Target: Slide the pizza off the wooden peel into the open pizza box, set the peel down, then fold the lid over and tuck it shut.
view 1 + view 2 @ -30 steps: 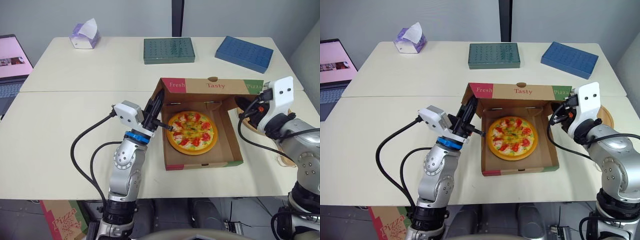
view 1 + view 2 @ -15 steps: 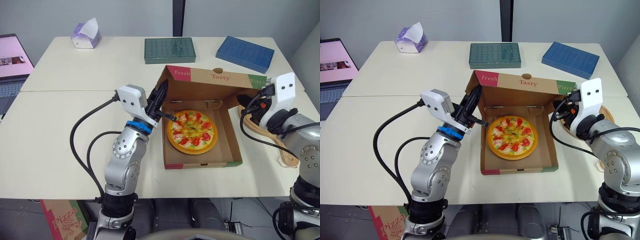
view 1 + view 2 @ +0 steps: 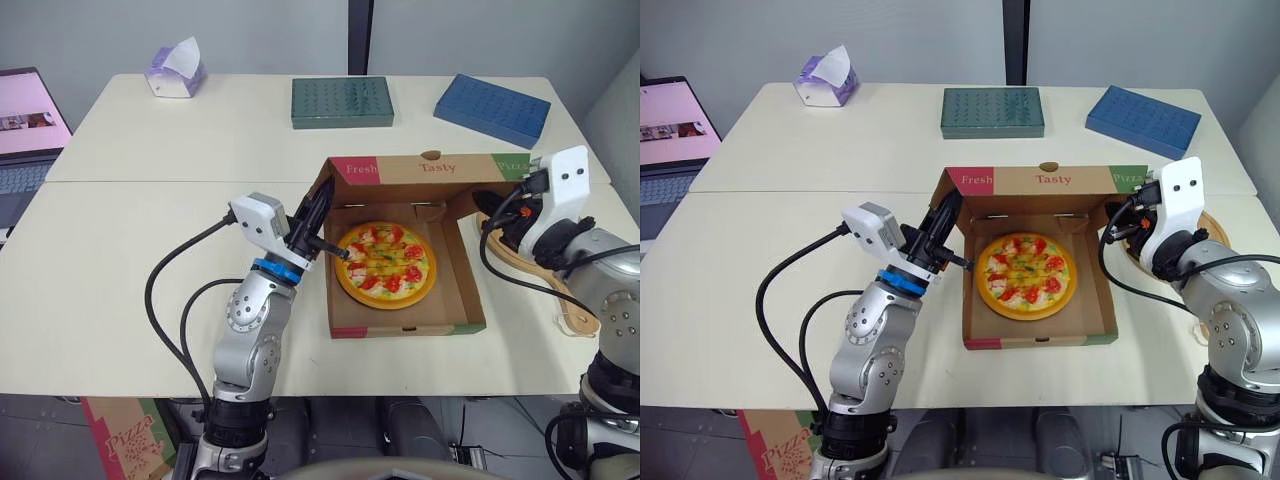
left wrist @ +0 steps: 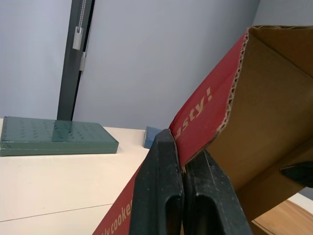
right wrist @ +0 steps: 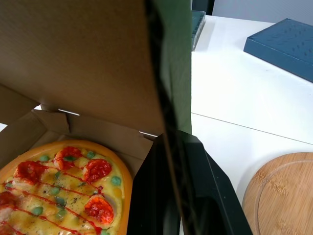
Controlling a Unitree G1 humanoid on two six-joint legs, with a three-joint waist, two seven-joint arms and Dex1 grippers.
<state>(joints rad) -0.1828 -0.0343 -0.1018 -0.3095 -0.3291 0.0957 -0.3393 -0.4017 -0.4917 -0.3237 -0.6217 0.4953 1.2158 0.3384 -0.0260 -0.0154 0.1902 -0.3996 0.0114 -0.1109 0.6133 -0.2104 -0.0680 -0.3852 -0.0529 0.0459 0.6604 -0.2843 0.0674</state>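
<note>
The left gripper (image 4: 181,159) and right gripper (image 5: 172,147) each pinched one end of the pizza box lid (image 3: 437,168), printed "Fresh", "Tasty", "Pizza", raised behind the pizza (image 3: 385,262).

Pizza (image 3: 385,264) lies in pizza box (image 3: 405,328), on the bench (image 3: 130,250) right of centre; lid (image 3: 430,168) stands along the box's far edge. Peel (image 5: 281,196) lies on the bench just right of the box. Far side, left to right: tissue box (image 3: 175,72), middle tray (image 3: 342,102), right tray (image 3: 492,108).
</note>
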